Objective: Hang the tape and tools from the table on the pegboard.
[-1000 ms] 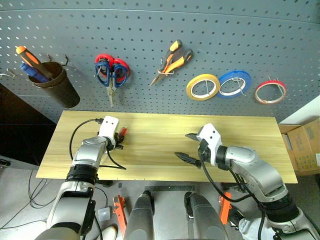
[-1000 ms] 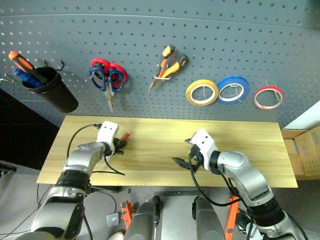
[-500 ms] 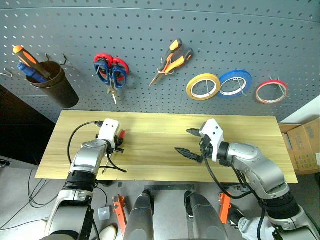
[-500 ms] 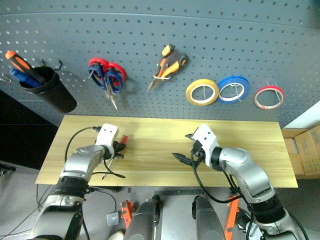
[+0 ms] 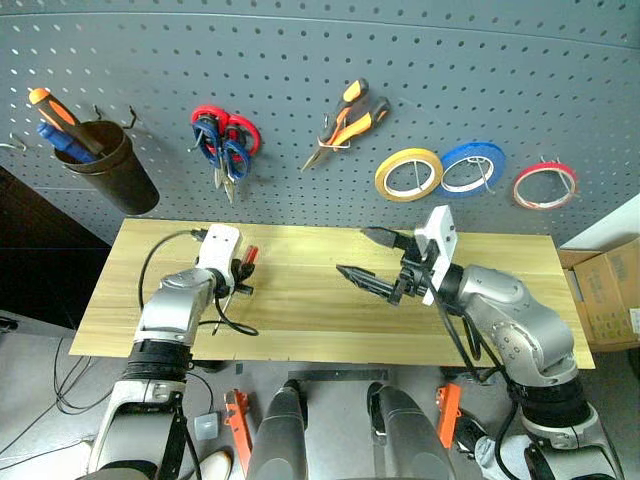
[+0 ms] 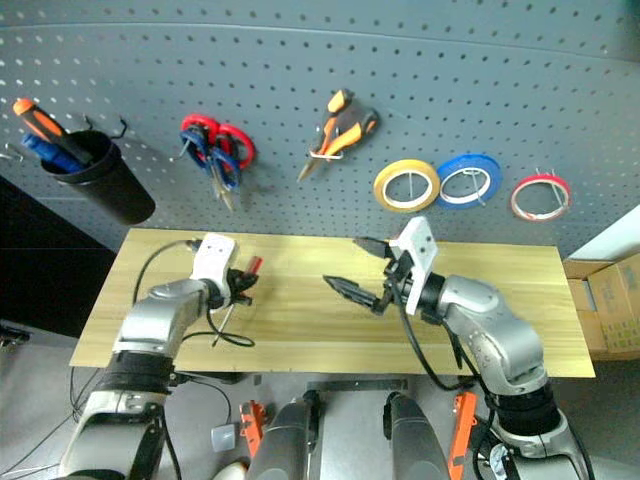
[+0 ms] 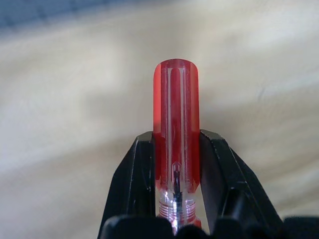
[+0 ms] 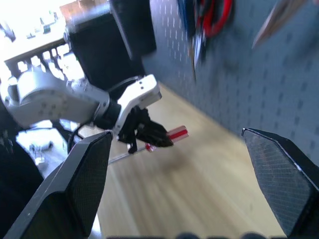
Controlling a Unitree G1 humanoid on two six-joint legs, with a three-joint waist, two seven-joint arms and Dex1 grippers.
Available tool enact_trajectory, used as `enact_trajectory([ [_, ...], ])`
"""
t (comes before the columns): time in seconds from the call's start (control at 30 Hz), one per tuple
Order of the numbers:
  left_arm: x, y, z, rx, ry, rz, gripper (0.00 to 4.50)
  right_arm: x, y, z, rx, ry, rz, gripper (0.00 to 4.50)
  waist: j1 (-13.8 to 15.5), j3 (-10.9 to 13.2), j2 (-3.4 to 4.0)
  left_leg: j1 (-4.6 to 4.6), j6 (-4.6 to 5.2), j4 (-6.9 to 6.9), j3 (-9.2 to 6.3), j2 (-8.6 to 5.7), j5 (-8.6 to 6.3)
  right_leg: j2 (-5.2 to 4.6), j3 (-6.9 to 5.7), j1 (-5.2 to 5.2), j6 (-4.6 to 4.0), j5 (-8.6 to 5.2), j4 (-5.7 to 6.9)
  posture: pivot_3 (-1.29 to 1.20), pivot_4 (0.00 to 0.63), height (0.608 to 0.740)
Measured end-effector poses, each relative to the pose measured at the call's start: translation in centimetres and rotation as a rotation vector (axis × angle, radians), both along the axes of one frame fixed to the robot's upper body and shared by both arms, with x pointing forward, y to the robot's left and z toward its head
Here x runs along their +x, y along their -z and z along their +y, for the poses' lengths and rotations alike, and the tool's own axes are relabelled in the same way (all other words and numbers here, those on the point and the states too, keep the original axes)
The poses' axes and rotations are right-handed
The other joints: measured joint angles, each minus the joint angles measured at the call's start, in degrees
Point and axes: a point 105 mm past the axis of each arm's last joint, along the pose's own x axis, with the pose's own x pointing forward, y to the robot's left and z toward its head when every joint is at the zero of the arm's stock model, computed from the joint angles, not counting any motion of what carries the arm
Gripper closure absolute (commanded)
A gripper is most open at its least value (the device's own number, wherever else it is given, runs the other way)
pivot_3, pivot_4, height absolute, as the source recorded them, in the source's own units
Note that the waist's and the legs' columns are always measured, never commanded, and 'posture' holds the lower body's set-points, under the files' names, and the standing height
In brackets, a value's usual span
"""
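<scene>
Slim screwdriver (image 7: 175,129), clear red fluted handle, clamped in left gripper (image 7: 175,149) above table (image 5: 300,310); right gripper (image 5: 372,260) spread wide, holding nothing.

Above the light wooden table (image 5: 300,310), the left gripper (image 5: 240,272) is clamped on a slim red-handled screwdriver (image 5: 247,256), while the right gripper (image 5: 370,258) hovers with its black fingers spread wide. On the dark grey pegboard (image 5: 300,60) hang orange-and-black pliers (image 5: 345,122), scissors (image 5: 224,145) and a thin red tape ring (image 5: 544,185).
</scene>
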Motion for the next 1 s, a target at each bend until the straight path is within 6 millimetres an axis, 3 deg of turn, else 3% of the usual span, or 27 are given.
enact_trajectory([
  [0.2,-1.0,-6.0,1.5,-0.011,-0.08,-0.213,3.65,-1.0,-2.6,0.0,0.145,-0.014,-0.023,0.0,0.44,-1.69,-0.36,-0.02,-0.16,-0.04,-0.06,-0.01,-0.09,-0.04,-0.12,-0.01,-0.03,0.02,-0.03,0.13,0.138,0.74],
  [0.4,-3.0,-12.7,0.9,0.001,-0.1,-0.484,3.65,-1.7,-5.2,0.8,0.286,-0.048,-0.015,0.0,0.98,-4.28,-0.56,0.02,-0.2,-0.02,-0.05,-0.04,-0.06,-0.05,-0.13,0.05,-0.04,0.04,-0.04,0.18,0.075,0.74],
  [0.57,-4.1,-15.3,1.2,0.016,-0.16,-0.614,3.65,-1.5,-6.3,1.0,0.309,-0.052,-0.03,0.0,1.85,-6.92,-0.53,0.22,-0.19,-0.01,-0.03,-0.01,-0.03,0.04,-0.12,0.28,-0.04,0.03,-0.07,0.22,0.043,0.74],
  [0.63,-4.0,-16.2,1.5,0.02,-0.188,-0.658,3.65,-1.3,-6.4,1.1,0.312,-0.047,-0.024,0.0,2.1,-7.49,-0.67,0.35,-0.15,0.01,-0.02,-0.02,0.03,0.07,-0.11,0.38,-0.05,0.04,-0.03,0.23,0.033,0.74],
  [0.83,-2.1,-22.2,4.1,0.057,-0.268,-0.868,3.65,-0.2,-6.8,1.8,0.329,-0.06,-0.03,0.0,3.39,-9.41,-0.92,0.48,-0.1,0.01,0.13,0.05,0.35,0.23,0.05,0.45,0.11,0.34,-0.16,0.22,0.01,0.74],
  [1.0,-0.4,-23.0,5.5,0.039,-0.289,-0.901,3.65,0.6,-6.5,1.8,0.329,-0.041,-0.042,0.0,3.55,-10.57,-0.87,0.96,-0.1,-0.04,0.16,0.06,0.35,0.23,0.06,0.89,0.11,0.32,-0.19,0.2,0.012,0.74],
])
